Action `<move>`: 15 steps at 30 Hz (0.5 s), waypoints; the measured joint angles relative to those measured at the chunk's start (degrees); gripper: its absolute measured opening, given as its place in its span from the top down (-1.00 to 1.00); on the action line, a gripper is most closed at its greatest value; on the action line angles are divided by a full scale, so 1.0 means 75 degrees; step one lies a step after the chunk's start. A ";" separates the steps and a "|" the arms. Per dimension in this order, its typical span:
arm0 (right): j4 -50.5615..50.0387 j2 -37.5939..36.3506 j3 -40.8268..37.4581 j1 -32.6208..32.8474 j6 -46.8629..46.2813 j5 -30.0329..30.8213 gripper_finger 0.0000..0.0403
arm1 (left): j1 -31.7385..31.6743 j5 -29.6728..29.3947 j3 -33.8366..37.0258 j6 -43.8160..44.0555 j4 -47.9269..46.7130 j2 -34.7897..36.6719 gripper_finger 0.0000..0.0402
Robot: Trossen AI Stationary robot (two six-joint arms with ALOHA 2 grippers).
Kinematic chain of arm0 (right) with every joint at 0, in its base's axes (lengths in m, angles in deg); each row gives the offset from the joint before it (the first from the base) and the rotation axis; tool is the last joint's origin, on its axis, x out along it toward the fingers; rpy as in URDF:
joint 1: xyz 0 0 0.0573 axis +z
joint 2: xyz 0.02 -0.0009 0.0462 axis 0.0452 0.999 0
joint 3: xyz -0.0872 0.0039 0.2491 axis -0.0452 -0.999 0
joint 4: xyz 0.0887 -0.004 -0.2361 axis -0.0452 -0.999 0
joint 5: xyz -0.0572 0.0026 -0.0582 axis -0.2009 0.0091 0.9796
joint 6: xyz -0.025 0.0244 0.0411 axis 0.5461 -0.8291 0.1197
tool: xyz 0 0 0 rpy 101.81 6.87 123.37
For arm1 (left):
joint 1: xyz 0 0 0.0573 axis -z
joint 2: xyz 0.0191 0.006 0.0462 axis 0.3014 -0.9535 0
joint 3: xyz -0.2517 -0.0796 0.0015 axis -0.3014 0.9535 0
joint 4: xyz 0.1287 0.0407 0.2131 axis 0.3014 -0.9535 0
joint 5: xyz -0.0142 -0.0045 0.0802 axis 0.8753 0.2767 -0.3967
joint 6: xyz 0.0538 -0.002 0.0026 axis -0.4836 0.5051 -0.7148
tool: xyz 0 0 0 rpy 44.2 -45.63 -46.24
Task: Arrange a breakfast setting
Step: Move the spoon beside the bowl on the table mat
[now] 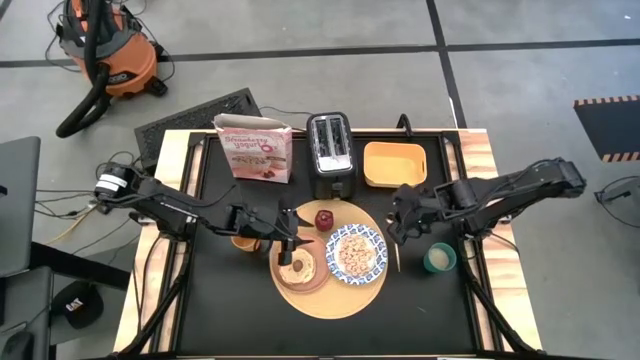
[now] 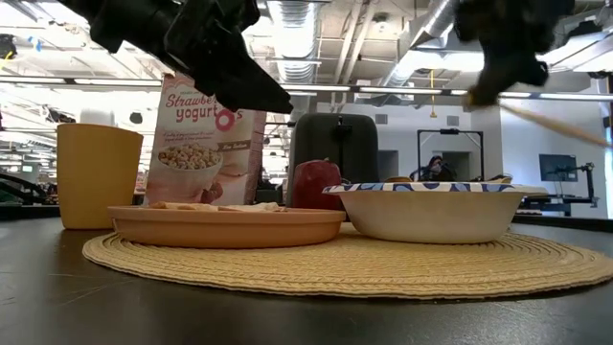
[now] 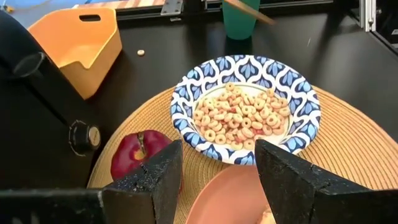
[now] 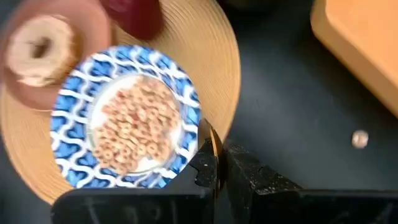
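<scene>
A round woven light-wood board [image 1: 335, 295] carries a salmon-pink plate [image 1: 283, 280] with round toasted bread [image 1: 298, 267]. It also carries a blue-and-white dish [image 1: 372, 240] of cereal [image 1: 354, 254] and a small red apple [image 1: 325, 218]. My left gripper [image 1: 291, 241] is open and empty above the plate's far edge, its fingers [image 3: 149, 180] apart in the left wrist view. My right gripper [image 1: 400, 228] is shut on the slim golden spoon [image 1: 397, 256], just right of the dish. My right gripper pinches the golden spoon [image 4: 214, 147] between its two fingers, coming from above and pointing down. The spoon [image 2: 556, 121] sticks out beyond the fingers, tilted and lifted clear of the table.
A black toaster [image 1: 330, 155], a yellow tray [image 1: 395, 165] and a cereal box [image 1: 255, 148] stand along the far side. A yellow cup [image 1: 243, 241] stands left of the board and a green cup [image 1: 440, 258] right of it. One loose cereal ring [image 4: 359, 139] lies on the table.
</scene>
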 joint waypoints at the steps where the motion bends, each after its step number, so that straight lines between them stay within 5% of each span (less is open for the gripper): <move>1: -0.0002 0.0000 -0.0167 -0.0034 -0.0174 -0.0072 0.81 | 0.0000 -0.0002 0.0000 0.0003 0.0017 0.0002 0.07; 15: 0.1230 0.0275 -0.1828 -0.0434 -0.1865 -0.0823 0.80 | 0.0003 0.0068 0.0000 -0.0027 0.0079 0.0006 0.07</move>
